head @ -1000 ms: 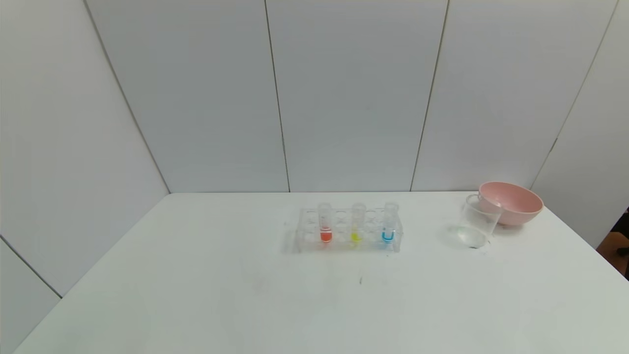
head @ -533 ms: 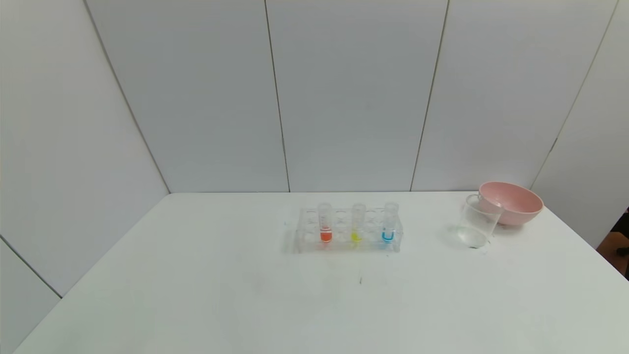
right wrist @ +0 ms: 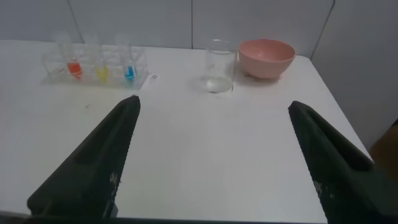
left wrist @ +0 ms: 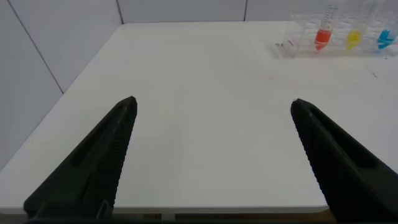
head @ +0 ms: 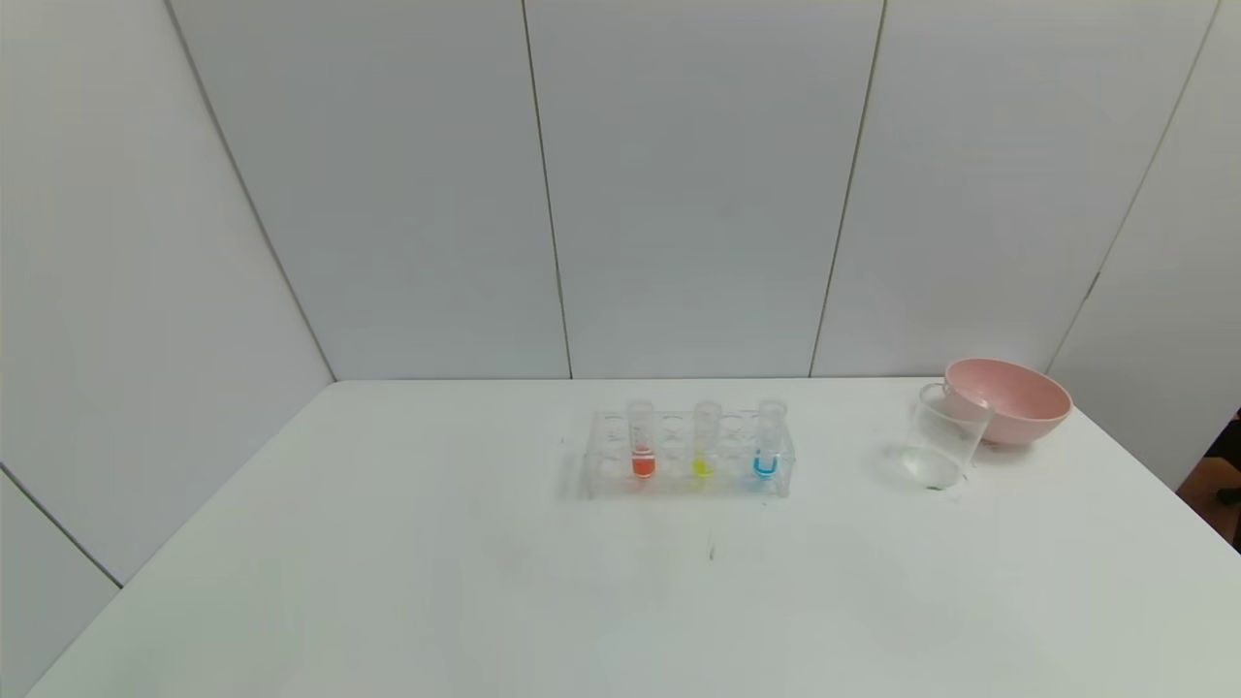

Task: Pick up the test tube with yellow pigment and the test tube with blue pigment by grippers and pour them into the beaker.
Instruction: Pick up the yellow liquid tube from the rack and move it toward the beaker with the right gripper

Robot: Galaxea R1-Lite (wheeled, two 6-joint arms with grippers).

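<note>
A clear rack (head: 601,456) in the middle of the white table holds three tubes upright. The test tube with yellow pigment (head: 704,452) (right wrist: 101,71) (left wrist: 353,38) stands in the middle, the test tube with blue pigment (head: 767,451) (right wrist: 129,70) (left wrist: 385,38) on the right. The clear beaker (head: 943,438) (right wrist: 219,65) stands far right. My left gripper (left wrist: 212,102) is open over the near left table edge, nothing between its fingers. My right gripper (right wrist: 213,101) is open near the front edge, well short of the beaker. Neither arm shows in the head view.
An orange-red-bottomed tube (head: 642,448) fills the rack's left place. A pink bowl (head: 1008,397) (right wrist: 267,56) sits just behind the beaker by the table's right edge. White wall panels close the back and left. A small dark speck (head: 712,553) lies in front of the rack.
</note>
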